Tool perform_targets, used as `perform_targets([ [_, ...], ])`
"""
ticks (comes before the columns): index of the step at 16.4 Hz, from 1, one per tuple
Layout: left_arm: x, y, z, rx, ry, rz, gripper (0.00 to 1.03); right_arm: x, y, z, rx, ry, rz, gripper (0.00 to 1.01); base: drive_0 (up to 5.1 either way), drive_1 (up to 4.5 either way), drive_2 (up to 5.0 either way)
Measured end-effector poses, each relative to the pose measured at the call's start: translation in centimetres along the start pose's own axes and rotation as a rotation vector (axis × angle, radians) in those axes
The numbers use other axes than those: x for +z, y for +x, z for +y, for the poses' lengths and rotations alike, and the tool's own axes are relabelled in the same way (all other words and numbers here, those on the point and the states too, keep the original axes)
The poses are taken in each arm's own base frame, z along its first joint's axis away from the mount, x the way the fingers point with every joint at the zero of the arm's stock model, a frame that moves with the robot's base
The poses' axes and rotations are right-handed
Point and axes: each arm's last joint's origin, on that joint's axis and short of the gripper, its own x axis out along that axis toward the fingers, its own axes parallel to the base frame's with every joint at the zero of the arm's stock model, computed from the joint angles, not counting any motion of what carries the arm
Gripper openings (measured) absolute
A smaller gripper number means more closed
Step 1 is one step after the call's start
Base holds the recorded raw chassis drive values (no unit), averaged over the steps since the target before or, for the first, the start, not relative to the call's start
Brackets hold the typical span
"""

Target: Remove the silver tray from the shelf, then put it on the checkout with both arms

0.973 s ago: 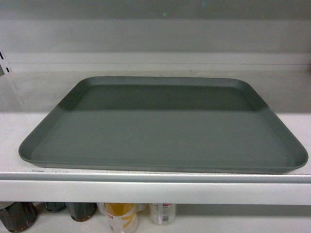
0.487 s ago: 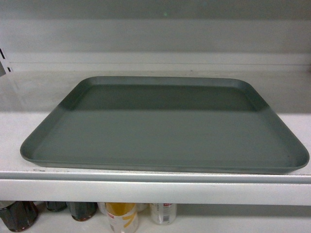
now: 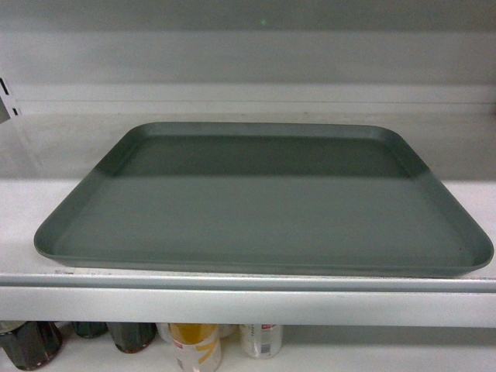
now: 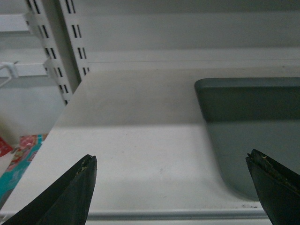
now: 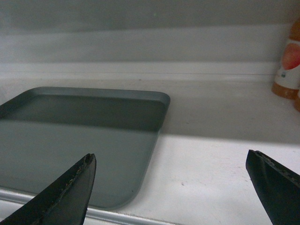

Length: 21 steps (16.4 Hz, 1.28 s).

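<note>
The silver tray [image 3: 263, 201] lies flat on the white shelf [image 3: 23, 217], its front rim close to the shelf's grey front lip [image 3: 248, 306]. Neither gripper shows in the head view. In the left wrist view my left gripper [image 4: 171, 161] is open in front of the shelf, with the tray's left front corner [image 4: 248, 140] near its right finger. In the right wrist view my right gripper [image 5: 171, 159] is open too, and the tray's right front corner [image 5: 93, 140] sits behind its left finger. Both hold nothing. The checkout is out of view.
Cans and dark jars [image 3: 194, 345] stand on the shelf below. An orange bottle [image 5: 287, 65] stands at the shelf's far right. Slotted uprights [image 4: 70, 37] rise at the shelf's left end, with coloured packaging [image 4: 18, 161] lower left.
The tray's picture has crept slightly to the right in the head view; nothing else has visibly changed.
</note>
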Motion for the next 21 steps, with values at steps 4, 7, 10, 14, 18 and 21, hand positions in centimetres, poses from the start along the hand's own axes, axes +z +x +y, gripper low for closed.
perform_targets([
  [4,1.0,5.2,-0.6,-0.102,0.008,0.026,0.98,-0.2,5.9,0.8,0.015,0.023,0.110,0.98,0.0,0.00,0.0],
  [7,0.2,9.3,-1.0,-0.117,0.009,0.128,0.98,-1.4,9.6,0.6,-0.031,0.041,0.218,0.98,0.0,0.00,0.0],
  [10,-0.6,12.2,-1.4,-0.129,0.011,0.216,0.98,-1.9,12.2,0.6,-0.048,0.072,0.290,0.98,0.0,0.00,0.0],
  [14,-0.7,14.7,-1.6,-0.137,0.004,0.290,0.98,-1.5,14.9,1.6,-0.069,0.068,0.356,0.98,0.0,0.00,0.0],
  [18,-1.0,15.1,-2.3,-0.142,0.028,0.326,0.98,-1.9,16.7,1.5,-0.163,0.033,0.433,0.98,0.0,0.00,0.0],
  [21,-1.6,15.4,-2.8,-0.129,0.079,0.336,0.98,-2.0,17.3,1.7,-0.175,0.010,0.468,0.98,0.0,0.00,0.0],
])
